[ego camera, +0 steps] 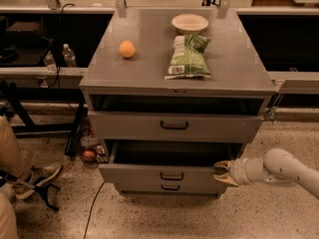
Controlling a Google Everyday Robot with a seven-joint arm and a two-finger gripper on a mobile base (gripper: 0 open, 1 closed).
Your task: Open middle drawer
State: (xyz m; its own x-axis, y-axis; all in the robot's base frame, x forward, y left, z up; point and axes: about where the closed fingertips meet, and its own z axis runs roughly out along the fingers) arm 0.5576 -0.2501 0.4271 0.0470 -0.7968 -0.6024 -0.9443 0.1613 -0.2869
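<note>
The middle drawer [144, 174] of the grey cabinet [149, 68] is standing pulled well out, tray showing. The robot's hand [224, 173] is resting at the drawer front's right end; whether it is gripping cannot be told. The opening is looking nearly done.

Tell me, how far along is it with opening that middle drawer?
Mostly done, it seems. The middle drawer already stands well out from the cabinet, with its dark inside showing. In hand: the tool sits at the drawer's front right corner. Left: perhaps a little more pulling, since I cannot see whether it is fully out, then letting go.
</note>
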